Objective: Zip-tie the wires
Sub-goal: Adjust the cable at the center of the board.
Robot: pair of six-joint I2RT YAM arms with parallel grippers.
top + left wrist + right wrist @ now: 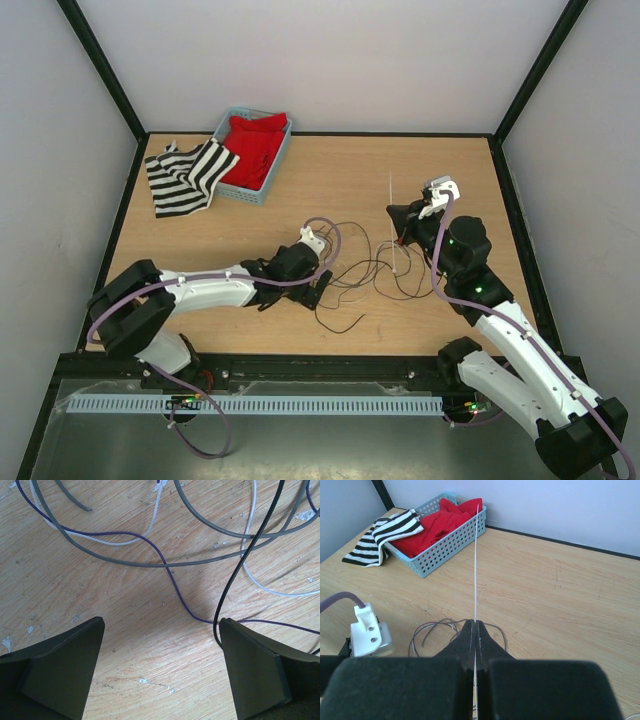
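Looking down from the overhead camera, I see my right claw (403, 225) right of centre in the frame, clenched on the thin, straight white plastic zip tie (390, 190). The strip points up the frame from the fingertips. Through the right wrist camera the right claw (475, 625) has its jaws pressed together, with the zip tie (476, 565) pinched between them and rising as a straight line toward the top of the frame.

My left claw (322, 290) sits at the centre of the overhead frame, released, jaws spread wide, low over the light wooden desk (340, 180). The thin, long, flexible wires (360, 270), mostly dark with a few pale strands, loop on the desk between the two claws. In the left wrist view the left claw (162, 621) shows its dark fingers (65, 670) in the lower corners. The wires (150, 565) curl across the upper half. A purple strand passes between the fingers and a black one meets the edge of the finger at lower right.

At the upper left of the overhead frame a light blue plastic basket (250, 192) holds a red cloth (255, 145), and a black-and-white striped cloth (185, 175) lies just beside it.
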